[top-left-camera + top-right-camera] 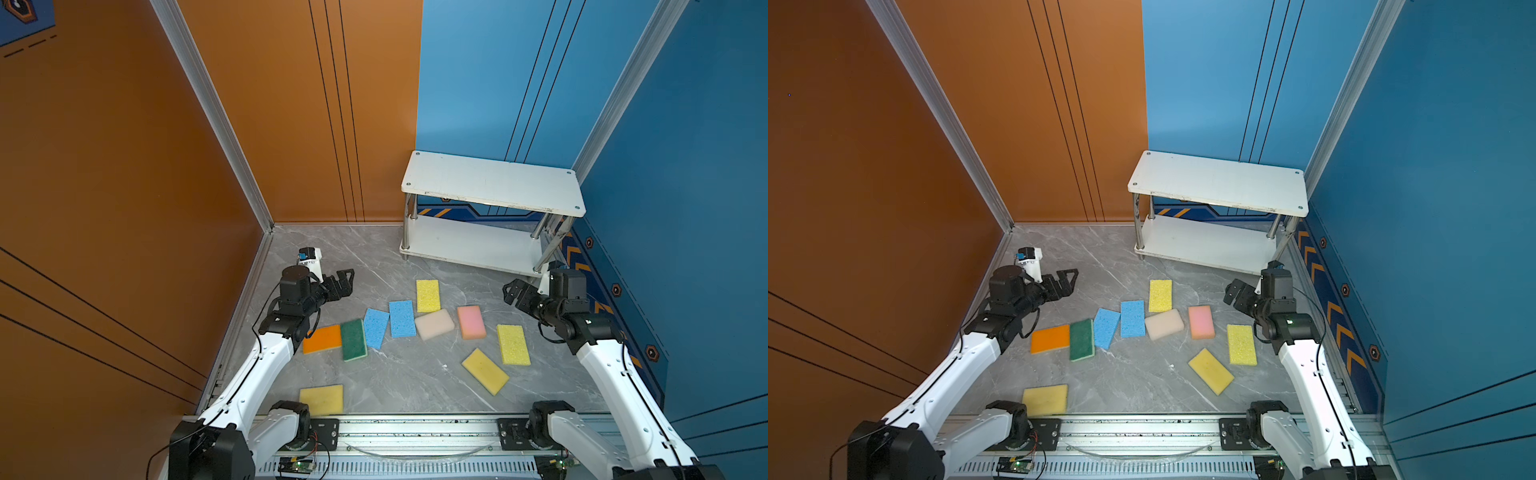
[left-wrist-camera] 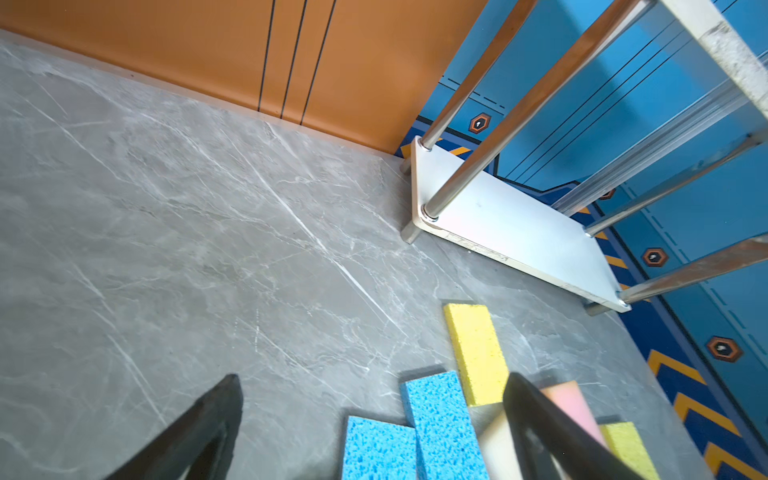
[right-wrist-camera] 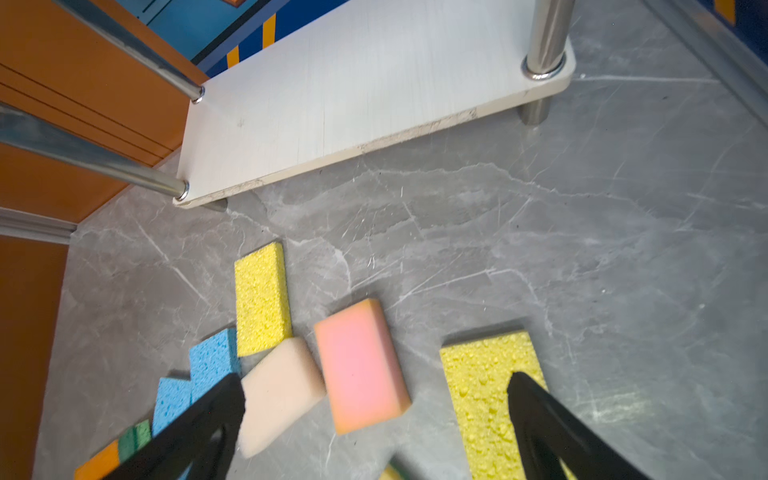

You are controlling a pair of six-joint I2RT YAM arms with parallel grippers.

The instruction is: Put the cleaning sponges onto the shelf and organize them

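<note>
Looking at a shelf point(image 1: 490, 183) parked in the far right corner against the blue wall point(image 1: 478, 83). Counting nine sponges point(image 1: 402, 318) lying flat on the grey floor point(image 1: 407, 374) in front of it, mostly in a loose row, plus a yellow one point(image 1: 321, 399) down by the rail point(image 1: 415, 432). Spotting left gripper point(image 1: 347, 282) and right gripper point(image 1: 512, 289) hovering off either end of that row, with jaws spread wide, gripping nothing.

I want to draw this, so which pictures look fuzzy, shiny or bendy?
Left wrist view: the left tool is blurry up close, the shelf legs look stretched, its lower board glares white. Right wrist view: the off-white sponge is fuzzy. Both top views: sharp, evenly lit, soft shadows.
</note>
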